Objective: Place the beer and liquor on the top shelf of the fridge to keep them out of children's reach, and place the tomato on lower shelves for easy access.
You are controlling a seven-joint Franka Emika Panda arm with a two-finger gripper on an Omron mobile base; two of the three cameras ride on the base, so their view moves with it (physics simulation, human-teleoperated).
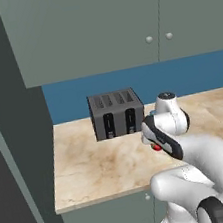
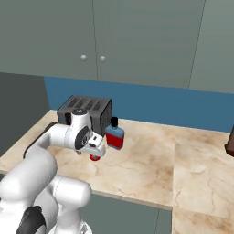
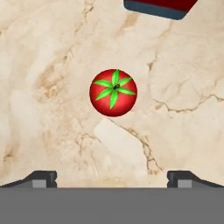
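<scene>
Wide-spread end effector (image 3: 112,177) above tomato (image 3: 113,92), liquor (image 2: 114,135) just beside, toaster (image 1: 116,114) behind on counter (image 1: 92,172).

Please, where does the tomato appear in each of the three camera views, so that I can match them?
Left base view: the tomato peeks out as a red sliver by the arm's wrist, right of centre.
Right base view: under the gripper, left of centre, a red patch.
Hand view: centre, stem up.
Shared landmark: the marble counter; the liquor stands beside it.

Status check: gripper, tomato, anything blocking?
Gripper open, above the counter, holding nothing. Tomato on the marble, stem up, untouched. Liquor bottle close beside it; toaster behind.
</scene>
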